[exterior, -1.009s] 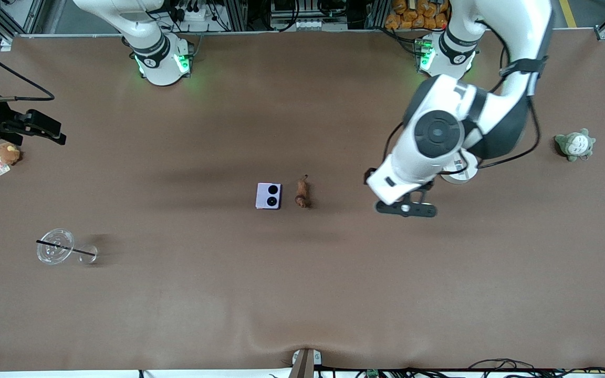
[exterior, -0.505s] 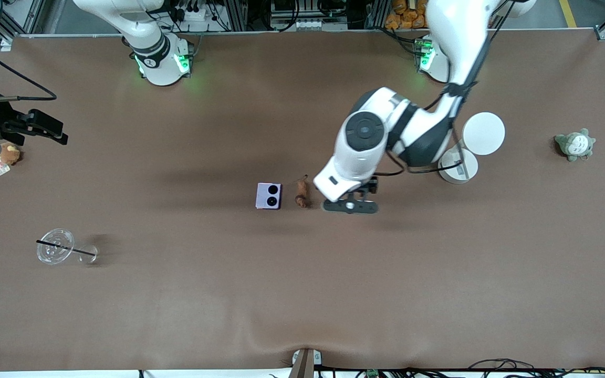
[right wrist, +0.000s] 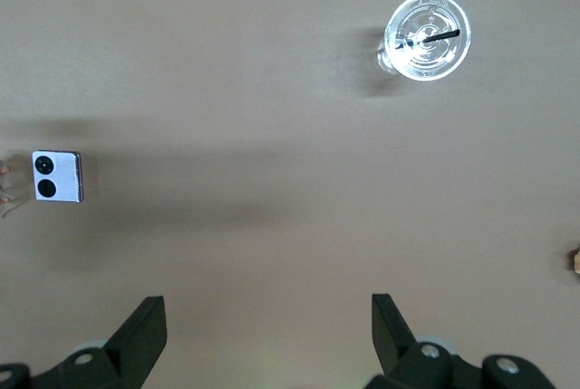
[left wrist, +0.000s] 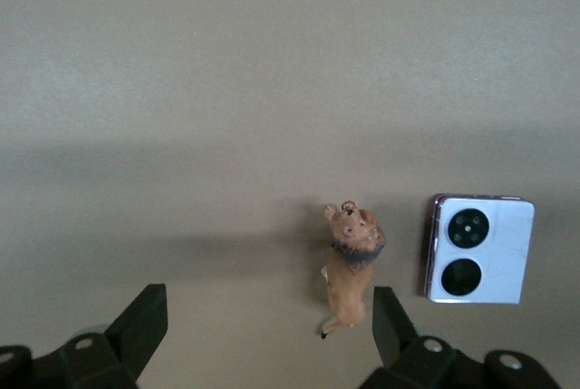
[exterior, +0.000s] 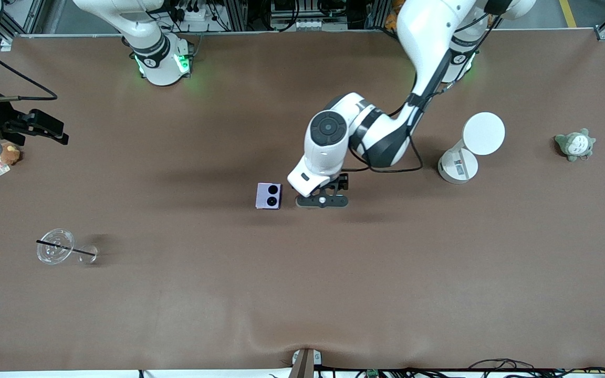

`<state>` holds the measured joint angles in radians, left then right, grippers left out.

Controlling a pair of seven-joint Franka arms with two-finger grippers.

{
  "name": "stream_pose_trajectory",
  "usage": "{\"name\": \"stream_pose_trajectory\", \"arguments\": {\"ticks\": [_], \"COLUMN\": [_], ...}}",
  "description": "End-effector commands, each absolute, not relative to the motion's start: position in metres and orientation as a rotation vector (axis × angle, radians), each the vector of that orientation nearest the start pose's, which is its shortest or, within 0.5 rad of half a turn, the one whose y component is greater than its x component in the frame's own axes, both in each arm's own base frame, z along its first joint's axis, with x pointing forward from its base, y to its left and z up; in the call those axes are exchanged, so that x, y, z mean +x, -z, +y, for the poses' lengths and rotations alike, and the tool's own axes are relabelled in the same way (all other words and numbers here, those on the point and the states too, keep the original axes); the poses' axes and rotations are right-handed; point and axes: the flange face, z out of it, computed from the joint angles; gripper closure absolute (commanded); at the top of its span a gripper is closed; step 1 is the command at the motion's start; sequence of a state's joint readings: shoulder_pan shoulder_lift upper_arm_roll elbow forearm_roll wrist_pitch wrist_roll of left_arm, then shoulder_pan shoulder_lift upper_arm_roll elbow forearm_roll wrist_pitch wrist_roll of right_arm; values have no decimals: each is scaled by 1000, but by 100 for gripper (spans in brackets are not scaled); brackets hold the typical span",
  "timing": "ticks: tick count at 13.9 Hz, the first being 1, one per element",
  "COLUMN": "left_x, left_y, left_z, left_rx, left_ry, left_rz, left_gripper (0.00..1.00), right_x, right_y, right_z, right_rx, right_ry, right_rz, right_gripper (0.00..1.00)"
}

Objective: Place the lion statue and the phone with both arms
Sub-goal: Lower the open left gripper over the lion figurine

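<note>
Hanging over the middle of the desk [exterior: 302, 294], the left claw [left wrist: 267, 335] sits above the lion statue [left wrist: 352, 262], its fingers [left wrist: 140, 325] spread wide and gripping nothing. From the left wrist view the statue lies flat on the desk between those fingers, close to one of them and not touched by either. From the front view the left arm's wrist covers the statue, so it cannot be seen there. The phone [exterior: 269, 196] lies flat just beside the statue, toward the right arm's end of the desk, with its two black camera rings facing up; the two things are close together but apart.

The right claw [right wrist: 269, 335] waits high over the desk at the right arm's end, fingers wide and empty. A clear cup [exterior: 55, 246] with a black straw stands nearer the front camera at that end, and a small brown plush toy [exterior: 8, 154] sits at the desk's edge there. Toward the left arm's end, a white object with a round head stands upright, and a grey-green plush [exterior: 574, 144] sits near the edge.
</note>
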<state>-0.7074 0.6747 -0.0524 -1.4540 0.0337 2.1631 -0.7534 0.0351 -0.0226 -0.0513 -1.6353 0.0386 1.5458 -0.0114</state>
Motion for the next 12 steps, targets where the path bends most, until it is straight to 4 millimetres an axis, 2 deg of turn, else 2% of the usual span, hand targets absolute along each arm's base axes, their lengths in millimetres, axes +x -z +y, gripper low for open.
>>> {"name": "stream_pose_trajectory", "arguments": {"ticks": [1,4,7,8,9,12], "left_x": [536,538,528,524,521,508], "left_y": [-275,-240,-224,-225,-226,-220], "left_z": [-509,-525,-538,-542,-545,-554], "left_rx": [-3150,-3166,-3168,-3173,-3175,-3168], "left_ry": [134,258,260,263,258,248], "left_rz": [10,-3,-25,-41,-52,-22], "left_gripper": [0,0,0,0,4,35], "right_x": [544,543,543,543,542,542], "right_y": [-605,-603,-603,-600,-600,-594], "right_z": [-3,-3,-2,0,4,37], "right_rx": [-3100,-3099,-3098,-3090,-3089,-3095], "right_ry": [-99,-106,-109,-118,-121,-147], "right_rz": [3,3,3,17,15,91], "right_gripper": [0,0,0,0,0,0]}}
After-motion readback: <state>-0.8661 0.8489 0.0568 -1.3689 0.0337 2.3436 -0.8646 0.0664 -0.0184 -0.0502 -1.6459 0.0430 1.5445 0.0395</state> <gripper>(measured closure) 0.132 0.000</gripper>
